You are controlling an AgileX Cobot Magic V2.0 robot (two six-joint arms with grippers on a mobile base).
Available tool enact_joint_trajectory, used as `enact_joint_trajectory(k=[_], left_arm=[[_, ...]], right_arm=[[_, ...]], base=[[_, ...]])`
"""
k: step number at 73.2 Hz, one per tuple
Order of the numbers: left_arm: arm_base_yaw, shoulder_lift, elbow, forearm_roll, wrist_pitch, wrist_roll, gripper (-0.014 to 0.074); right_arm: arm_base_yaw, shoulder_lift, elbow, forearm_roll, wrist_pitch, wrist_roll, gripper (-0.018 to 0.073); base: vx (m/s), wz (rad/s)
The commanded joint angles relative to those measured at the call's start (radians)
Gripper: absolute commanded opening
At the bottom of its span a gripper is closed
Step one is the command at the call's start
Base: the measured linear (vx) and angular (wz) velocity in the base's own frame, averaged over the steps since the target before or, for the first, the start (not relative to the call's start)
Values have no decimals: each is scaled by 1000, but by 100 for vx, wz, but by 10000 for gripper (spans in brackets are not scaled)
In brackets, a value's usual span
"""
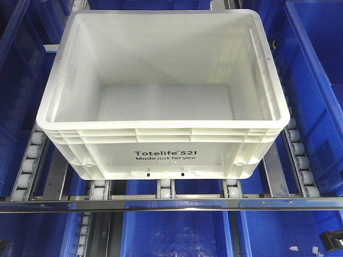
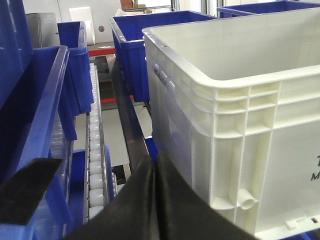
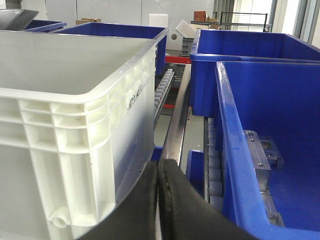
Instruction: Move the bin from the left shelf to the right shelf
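The white bin [image 1: 161, 155], printed "Totelife 521", stands empty on a shelf of grey roller tracks [image 1: 165, 188] behind a shiny steel front rail [image 1: 171, 203]. Whether this is the left or the right shelf I cannot tell. In the left wrist view my left gripper [image 2: 156, 162] is shut on nothing, low beside the bin's [image 2: 235, 100] left front corner. My right gripper [image 3: 159, 166] is also shut and empty, low beside the bin's [image 3: 75, 125] right front corner. Neither gripper clearly shows in the front view.
Blue plastic bins flank the white one: one on the left [image 1: 16, 80] [image 2: 30, 125] and one on the right [image 1: 316, 80] [image 3: 270, 125]. More blue bins sit behind [image 2: 135, 45] and on the level below [image 1: 177, 230]. Narrow gaps with rollers [image 2: 95, 150] separate them.
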Motion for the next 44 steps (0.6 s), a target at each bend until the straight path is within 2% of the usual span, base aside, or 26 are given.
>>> enact_joint_trajectory(k=[1,44], left_arm=[[0,-13,-17,-3,-68,-2,-8],[0,-13,-17,-3,-68,-2,-8]], right_arm=[[-4,-14,19,-11,-69,2,-8],[-4,-13,18,-11,-69,2,-8]], base=[[0,0],[0,0]])
